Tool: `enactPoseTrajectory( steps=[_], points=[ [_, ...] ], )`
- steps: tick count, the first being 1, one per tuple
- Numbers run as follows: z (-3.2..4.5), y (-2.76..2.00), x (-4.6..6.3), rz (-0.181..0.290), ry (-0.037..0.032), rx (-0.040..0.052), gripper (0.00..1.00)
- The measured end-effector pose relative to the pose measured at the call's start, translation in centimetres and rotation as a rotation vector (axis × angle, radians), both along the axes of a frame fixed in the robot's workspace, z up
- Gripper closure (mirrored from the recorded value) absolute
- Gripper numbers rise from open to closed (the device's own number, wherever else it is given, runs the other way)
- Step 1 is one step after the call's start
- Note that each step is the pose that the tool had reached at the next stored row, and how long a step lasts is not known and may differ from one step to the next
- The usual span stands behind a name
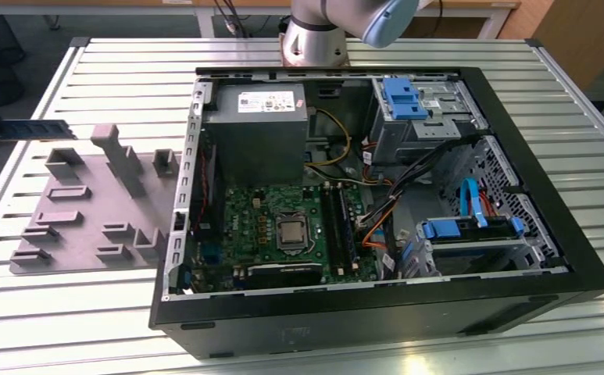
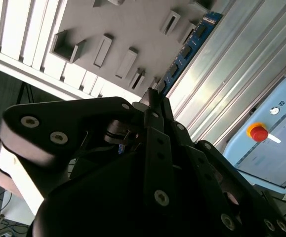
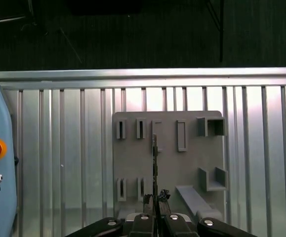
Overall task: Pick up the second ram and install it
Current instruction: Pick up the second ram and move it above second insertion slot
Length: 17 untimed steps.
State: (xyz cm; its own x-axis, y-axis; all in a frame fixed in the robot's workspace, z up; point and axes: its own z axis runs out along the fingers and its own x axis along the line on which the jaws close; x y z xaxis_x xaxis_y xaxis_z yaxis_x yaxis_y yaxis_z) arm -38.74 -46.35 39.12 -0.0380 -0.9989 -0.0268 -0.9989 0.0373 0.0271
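We have the black 2-finger gripper [image 3: 155,201] pinching the second ram [image 3: 154,160] — a long, thin, flat blue-green circuit-board stick with dark chips. It is gripped near its middle, with both ends sticking out free past the fingertips. The stick hangs in the air over the grey plastic holder plate with rectangular slots [image 3: 192,168]. It is well apart from the open black computer tower case [image 1: 385,316] lying on the slatted aluminium table [image 1: 93,320]. We judge the hold is on the flat faces so that the long edges stay free and the board cannot twist.

View differences:
- **First wrist view:** it looks along the stick edge-on, so the stick reads as 1 thin dark line centred between the fingers. That is useful for judging whether it sits straight.
- **Second wrist view:** it gives the flat face instead, a blue board with a row of dark chips, plus the gripper's linkage.
- **Both wrist views:** a light-blue control pendant with a round red button [image 2: 258,132] lies near the plate.
- **Exterior view:** it adds the stick [image 1: 36,127] held level at the exterior view's far left. It also takes in the case interior — the green motherboard [image 1: 255,211] and the long black memory slots [image 1: 338,226]. We cannot tell whether any slot is already filled.
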Motion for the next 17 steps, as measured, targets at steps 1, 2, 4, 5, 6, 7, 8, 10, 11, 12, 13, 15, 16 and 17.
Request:
enactPoseTrajectory(
  steps=[1,2,4,5,6,7,8,10,11,12,13,15,16,17],
  points=[
    [0.00,0.00,0.1,0.000,0.0001,-0.0001,0.86],
    [0.00,0.00,0.1,0.000,0.0000,0.0000,0.86],
    [0.00,0.00,0.2,0.000,0.0000,0.0000,0.86],
    [0.00,0.00,0.3,0.000,0.0000,0.0000,0.86],
    [0.00,0.00,0.3,0.000,0.0000,0.0000,0.86],
    [0.00,0.00,0.3,0.000,0.0000,0.0000,0.86],
    [0.00,0.00,0.4,0.000,0.0000,0.0000,0.86],
    [0.00,0.00,0.5,0.000,0.0001,-0.0001,0.86],
    [0.00,0.00,2.1,0.000,0.0000,0.0000,0.86],
    [0.00,0.00,2.2,0.000,0.0000,0.0000,0.86],
    [0.00,0.00,2.2,0.000,0.0000,0.0000,0.86],
    [0.00,0.00,2.2,0.000,0.0000,0.0000,0.86],
    [0.00,0.00,2.3,0.000,0.0000,0.0000,0.86],
    [0.00,0.00,2.3,0.000,0.0001,-0.0001,0.86]
  ],
)
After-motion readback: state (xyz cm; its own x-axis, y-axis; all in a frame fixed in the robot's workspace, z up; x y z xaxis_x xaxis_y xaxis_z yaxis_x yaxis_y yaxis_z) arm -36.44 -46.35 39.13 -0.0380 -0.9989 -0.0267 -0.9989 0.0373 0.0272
